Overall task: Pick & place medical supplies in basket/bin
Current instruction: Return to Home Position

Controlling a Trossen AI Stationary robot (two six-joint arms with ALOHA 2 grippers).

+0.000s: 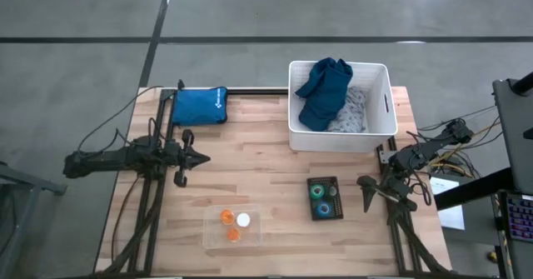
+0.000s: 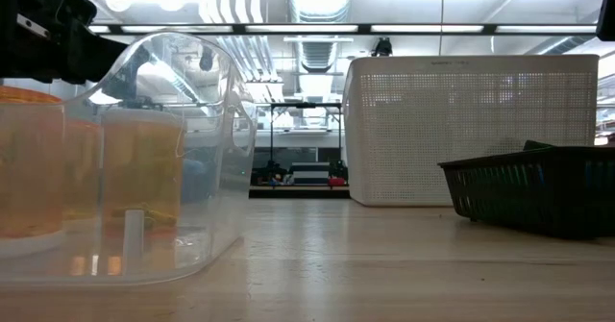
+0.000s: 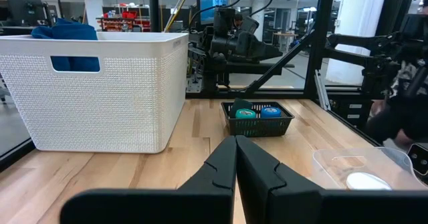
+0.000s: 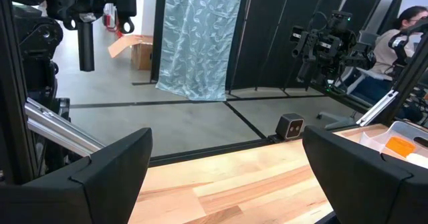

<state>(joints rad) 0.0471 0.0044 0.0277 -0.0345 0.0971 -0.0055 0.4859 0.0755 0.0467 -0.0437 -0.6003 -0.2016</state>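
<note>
The white tub (image 1: 383, 104) (image 3: 100, 90) (image 2: 471, 130) stands at the table's far right. In it lie the dark blue cloth (image 1: 323, 92) and the pale grey patterned cloth (image 1: 354, 112). Green (image 1: 317, 192) and blue (image 1: 324, 207) tape rolls sit in a small black basket (image 1: 324, 198) (image 3: 257, 117). Orange (image 1: 226, 217) pill bottles, one with its white (image 1: 243, 221) cap up, rest in a clear tray (image 1: 233, 226) (image 2: 115, 187). My left gripper (image 1: 200, 156) (image 3: 235, 164) is shut, low over the table's left part, pointing right. My right gripper (image 1: 365, 194) (image 4: 227, 177) is open, just right of the black basket, touching nothing.
A flat bright blue zip pouch (image 1: 200, 106) lies at the far left edge, behind my left arm. Bare wood lies in the table's middle, between the tub, the tray and the left gripper. A person sits beyond the table in the right wrist view.
</note>
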